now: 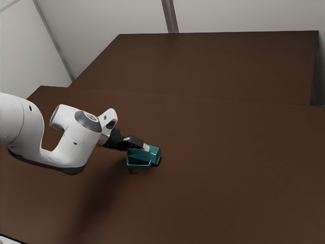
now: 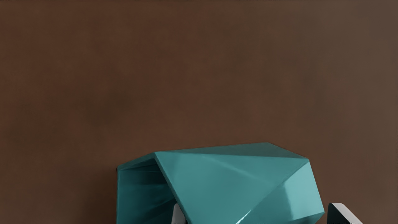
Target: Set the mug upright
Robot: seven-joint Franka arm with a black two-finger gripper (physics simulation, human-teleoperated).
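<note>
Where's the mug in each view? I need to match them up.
Exterior view: the mug lies on its side on the table, slightly left of the picture's centre.
Wrist view: between the gripper's open fingers, one at its mouth, one past its base.
Shared landmark: a pale fingertip beside the mug.

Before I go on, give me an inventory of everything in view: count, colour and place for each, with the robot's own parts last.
Mug: 1, teal, lying on its side on the table
Table: 1, brown, under the mug
Further surface: 1, brown, beyond the table
Walls: 2 faces, pale grey, behind the brown surfaces
Strip: 1, grey, on the back wall
Unidentified piece: 1, white with black edge, exterior view's lower-left corner
Arm: 1, white, reaching in from the exterior view's left
End effector: 1, black with pale grey tips, open at the mug
</note>
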